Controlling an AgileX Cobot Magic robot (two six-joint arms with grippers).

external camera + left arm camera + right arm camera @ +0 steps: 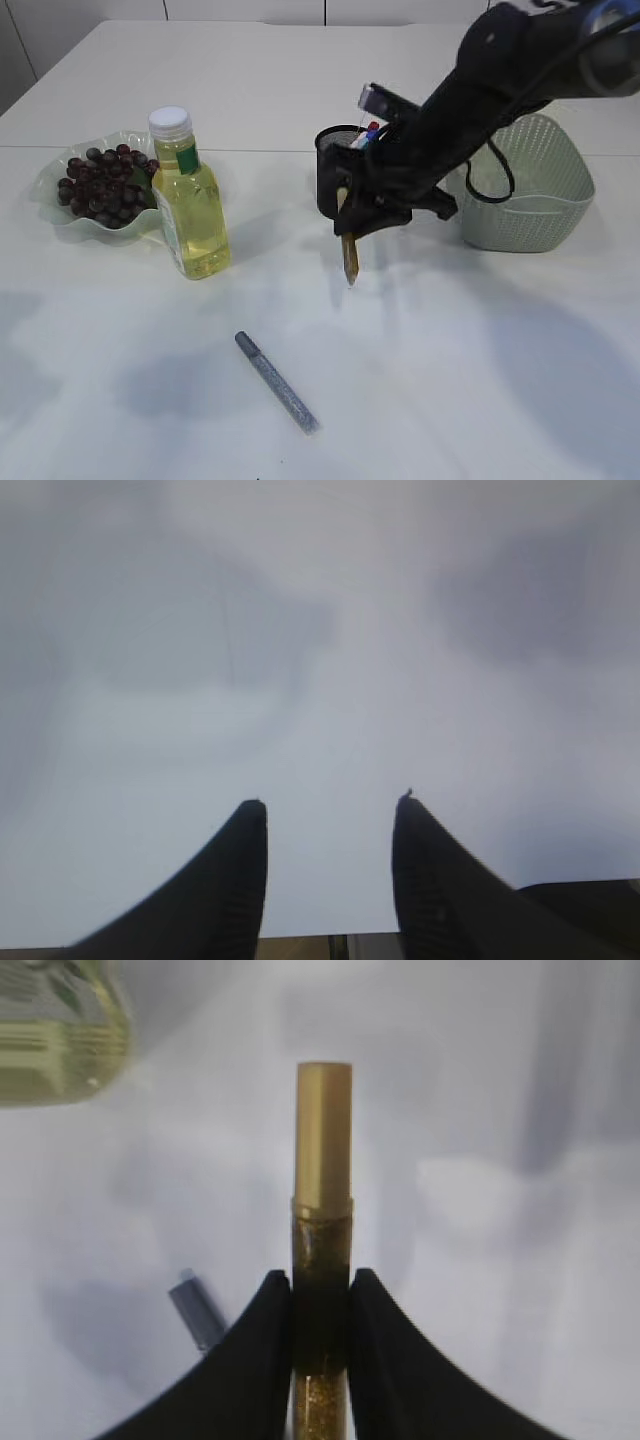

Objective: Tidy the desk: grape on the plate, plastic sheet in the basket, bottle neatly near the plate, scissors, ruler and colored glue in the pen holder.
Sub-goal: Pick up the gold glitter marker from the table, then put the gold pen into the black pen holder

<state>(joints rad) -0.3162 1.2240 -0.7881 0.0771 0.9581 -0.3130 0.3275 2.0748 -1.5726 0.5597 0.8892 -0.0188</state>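
My right gripper (321, 1278) is shut on a gold glitter glue pen (322, 1190), which hangs cap up above the table (350, 255) just in front of the black pen holder (335, 175). A silver glitter glue pen (276, 382) lies flat on the table in the foreground; its end (197, 1310) shows in the right wrist view. Dark grapes (100, 180) fill the pale green plate (60, 222) at the left. The bottle (190, 200) of yellow liquid stands upright beside the plate. My left gripper (330, 802) is open over bare table, holding nothing.
A pale green basket (530, 185) stands at the right, behind my right arm. The pen holder has items with red and blue tips (370, 132) sticking out of it. The bottle's base (60, 1030) shows at the top left of the right wrist view.
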